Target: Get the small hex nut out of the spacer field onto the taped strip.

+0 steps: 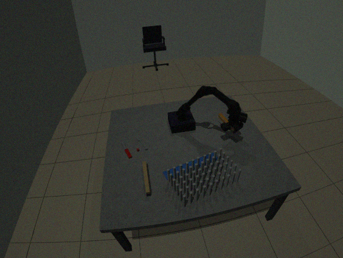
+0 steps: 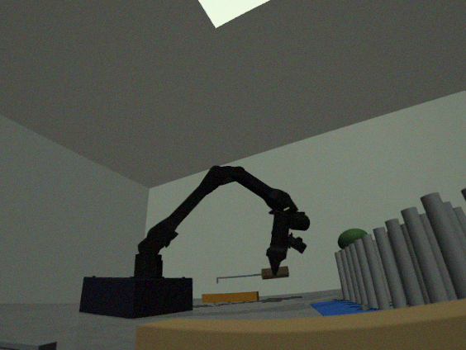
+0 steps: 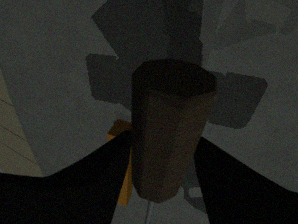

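Observation:
My gripper [image 1: 233, 130] [image 2: 275, 273] is shut on the brown wooden handle [image 2: 283, 271] [image 3: 170, 135] of a hook tool. The tool is held above the table, roughly level. Its thin rod [image 2: 241, 276] points back towards the base side and ends in a short downward hook. The grey standing spacers [image 1: 221, 153] [image 2: 435, 231] are upright, well apart from the gripper. The blue taped strip [image 1: 165, 174] [image 2: 330, 308] lies along their base-facing edge. The hex nut cannot be made out in any view.
An orange block [image 1: 222, 117] [image 2: 231, 296] [image 3: 125, 187] lies on the table beyond the gripper. A long tan bar [image 1: 146, 179] [image 2: 248, 332] lies beside the spacer field. A red-handled tool [image 1: 128, 153] and small red piece [image 1: 138, 149] lie on the left side of the table in the top view. A green rounded thing [image 2: 352, 238] shows behind the spacers.

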You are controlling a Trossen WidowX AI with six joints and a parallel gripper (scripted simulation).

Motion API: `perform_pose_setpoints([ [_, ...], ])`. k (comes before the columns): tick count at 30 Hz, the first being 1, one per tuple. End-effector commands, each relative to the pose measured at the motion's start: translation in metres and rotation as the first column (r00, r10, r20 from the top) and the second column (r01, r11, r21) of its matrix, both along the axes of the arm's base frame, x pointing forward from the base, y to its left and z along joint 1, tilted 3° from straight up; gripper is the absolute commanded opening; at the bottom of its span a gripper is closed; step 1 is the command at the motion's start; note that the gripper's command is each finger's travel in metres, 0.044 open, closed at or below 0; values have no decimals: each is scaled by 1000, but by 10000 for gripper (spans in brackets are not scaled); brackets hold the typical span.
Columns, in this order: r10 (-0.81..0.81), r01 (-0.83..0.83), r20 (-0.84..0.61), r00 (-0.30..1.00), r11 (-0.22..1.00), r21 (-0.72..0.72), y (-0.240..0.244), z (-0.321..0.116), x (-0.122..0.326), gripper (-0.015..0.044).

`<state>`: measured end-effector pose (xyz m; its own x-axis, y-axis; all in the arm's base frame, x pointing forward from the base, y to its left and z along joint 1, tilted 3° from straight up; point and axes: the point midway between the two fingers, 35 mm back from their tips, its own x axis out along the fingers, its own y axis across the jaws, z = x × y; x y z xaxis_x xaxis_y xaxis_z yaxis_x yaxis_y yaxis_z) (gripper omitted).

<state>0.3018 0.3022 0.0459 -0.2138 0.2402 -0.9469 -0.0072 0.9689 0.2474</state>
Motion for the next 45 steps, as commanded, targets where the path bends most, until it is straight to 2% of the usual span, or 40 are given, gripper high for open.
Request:
perform_pose_setpoints([
  [1,6,-6,-2,1000,1000,6,0,-3,0,0],
  [45,6,-6,-2,1000,1000,6,-4,-45,-2,0],
])
